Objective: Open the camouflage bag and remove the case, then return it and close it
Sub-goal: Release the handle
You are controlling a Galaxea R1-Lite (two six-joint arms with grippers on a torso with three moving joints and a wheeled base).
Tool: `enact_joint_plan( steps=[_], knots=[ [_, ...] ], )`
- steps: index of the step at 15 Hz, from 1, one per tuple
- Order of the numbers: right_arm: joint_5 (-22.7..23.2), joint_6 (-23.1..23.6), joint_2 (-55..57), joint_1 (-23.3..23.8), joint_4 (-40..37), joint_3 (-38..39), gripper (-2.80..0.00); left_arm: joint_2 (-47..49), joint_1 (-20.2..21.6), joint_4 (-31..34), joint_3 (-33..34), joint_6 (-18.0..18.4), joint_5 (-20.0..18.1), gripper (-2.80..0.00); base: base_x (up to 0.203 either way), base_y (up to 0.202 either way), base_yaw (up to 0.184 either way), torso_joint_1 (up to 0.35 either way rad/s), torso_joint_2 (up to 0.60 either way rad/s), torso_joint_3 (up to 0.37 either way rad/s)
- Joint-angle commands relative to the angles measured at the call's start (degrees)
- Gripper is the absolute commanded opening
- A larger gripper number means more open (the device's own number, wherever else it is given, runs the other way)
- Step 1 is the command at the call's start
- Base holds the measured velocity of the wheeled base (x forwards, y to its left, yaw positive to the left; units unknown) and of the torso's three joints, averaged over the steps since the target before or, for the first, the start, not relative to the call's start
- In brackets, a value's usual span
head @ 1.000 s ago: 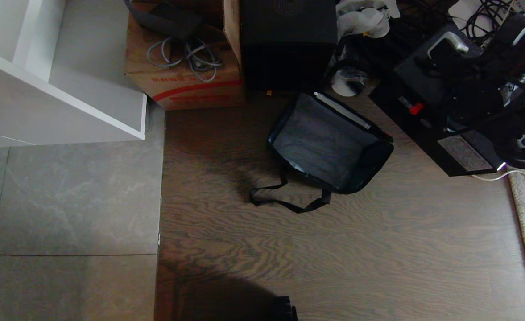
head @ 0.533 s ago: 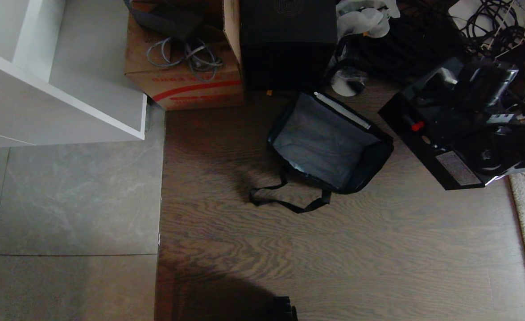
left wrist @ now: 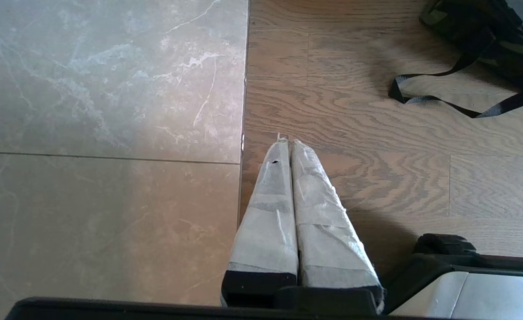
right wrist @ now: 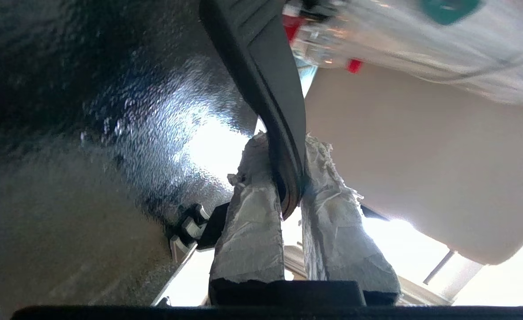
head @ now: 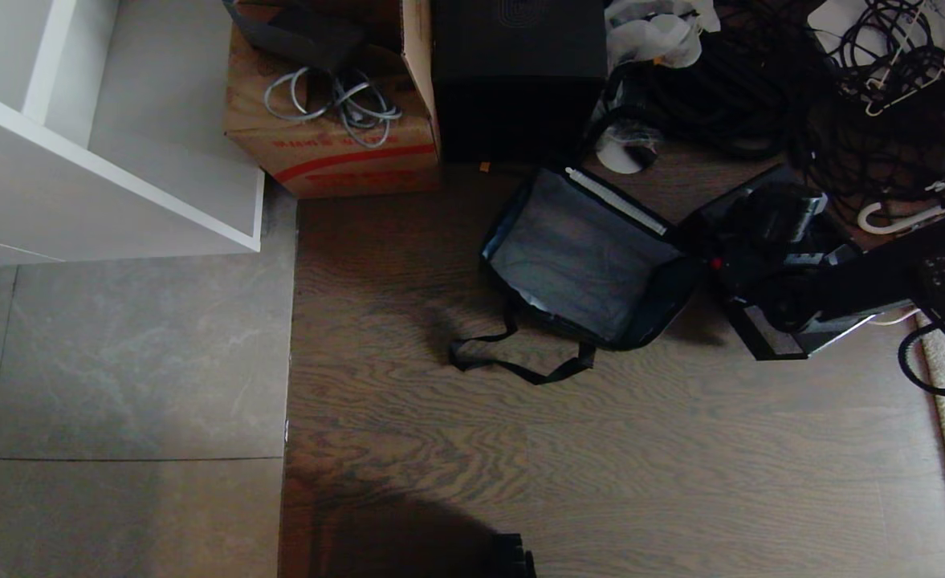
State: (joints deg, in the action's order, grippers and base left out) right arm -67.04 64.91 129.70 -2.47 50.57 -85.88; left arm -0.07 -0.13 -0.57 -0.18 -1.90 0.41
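Head view: the camouflage bag (head: 592,257) lies open on the wood floor (head: 600,466), near the boxes. The case (head: 769,265) hangs just beside it, its handle (right wrist: 270,98) pinched by the right gripper (right wrist: 288,178). The left gripper (left wrist: 288,146), pressed together, hovers over the floor seam.

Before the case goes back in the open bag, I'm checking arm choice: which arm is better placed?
Right. The right claw is shut on the handle of the case, beside the open camouflage bag. The left claw is shut, empty, over bare floor away from the bag.
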Motion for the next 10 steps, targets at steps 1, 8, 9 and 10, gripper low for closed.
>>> enact_joint_plan(
  steps=[1,8,9,10],
  knots=[
    [-0.4,0.3,6.9,0.3,0.0,-2.9,-2.80,0.0,0.0,0.0,0.0,0.0,0.0,-2.80,0.000,0.000,0.000,0.000,0.00,0.000],
    [8.0,-5.0,4.2,-2.7,-5.0,6.1,0.00,0.0,0.0,0.0,0.0,0.0,0.0,-2.80,0.000,0.000,0.000,0.000,0.00,0.000],
    [8.7,-7.8,2.3,-3.8,-7.3,7.7,0.00,0.0,0.0,0.0,0.0,0.0,0.0,-2.80,0.000,0.000,0.000,0.000,0.00,0.000],
    [9.2,-10.6,-0.7,-4.9,-10.6,9.6,0.00,0.0,0.0,0.0,0.0,0.0,0.0,-2.80,0.000,0.000,0.000,0.000,0.00,0.000]
  ],
)
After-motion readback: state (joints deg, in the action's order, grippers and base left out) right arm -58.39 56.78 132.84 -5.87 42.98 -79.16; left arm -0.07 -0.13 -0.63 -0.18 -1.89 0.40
